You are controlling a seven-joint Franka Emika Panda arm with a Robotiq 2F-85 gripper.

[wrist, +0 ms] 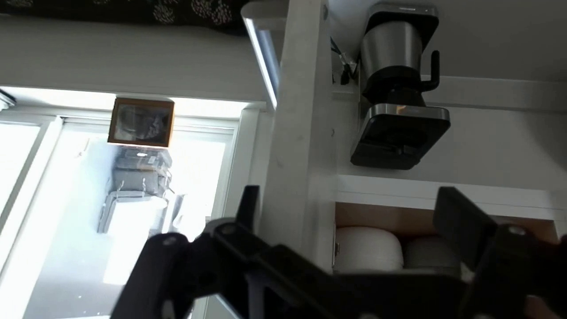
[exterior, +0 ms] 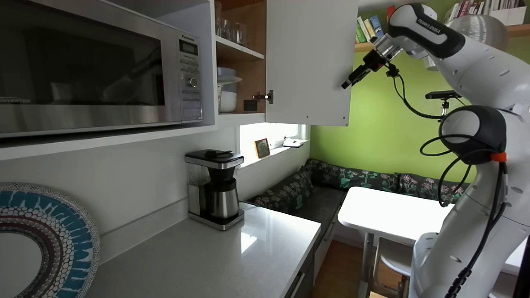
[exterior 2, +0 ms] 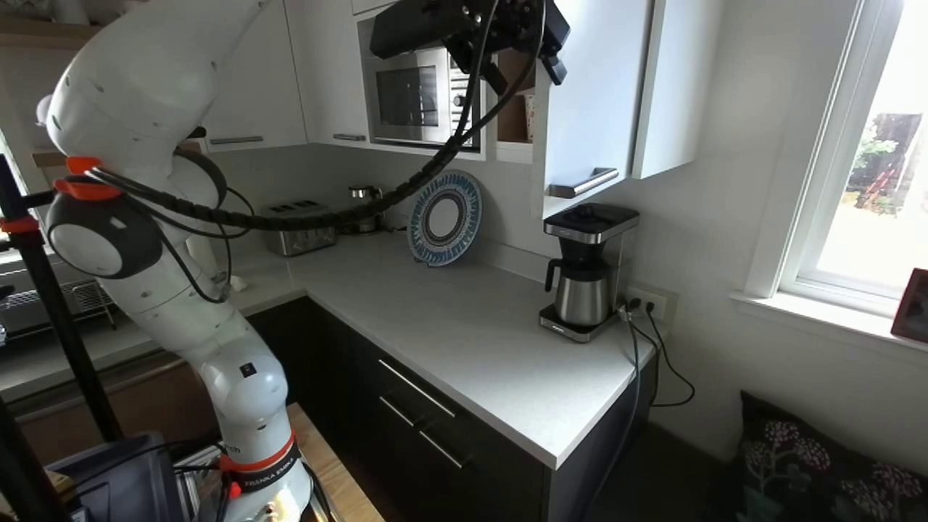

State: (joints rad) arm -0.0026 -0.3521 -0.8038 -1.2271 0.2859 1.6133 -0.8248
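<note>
My gripper (exterior: 347, 85) is open, its black fingers wide apart and nothing shut between them. It is up at an open white cabinet door (exterior: 310, 62), and the gripper (exterior 2: 528, 76) also shows there in an exterior view. In the wrist view, which stands upside down, the door's edge (wrist: 292, 133) runs between the fingers, nearer the left finger. I cannot tell whether a finger touches the door. The door has a metal handle (exterior 2: 583, 183) low down. The open cabinet (exterior: 248, 62) holds a white bowl (exterior: 228, 102) and glasses (exterior: 234, 31); the bowl (wrist: 367, 248) also shows between the fingers.
A microwave (exterior: 83, 62) sits beside the cabinet. A coffee maker (exterior 2: 583, 290) stands on the counter (exterior 2: 464, 319) below the door. A patterned round plate (exterior 2: 444, 217) leans on the wall. A white table (exterior: 385, 211) and cushioned bench (exterior: 323, 198) lie beyond. A picture frame (wrist: 141, 122) stands on the windowsill.
</note>
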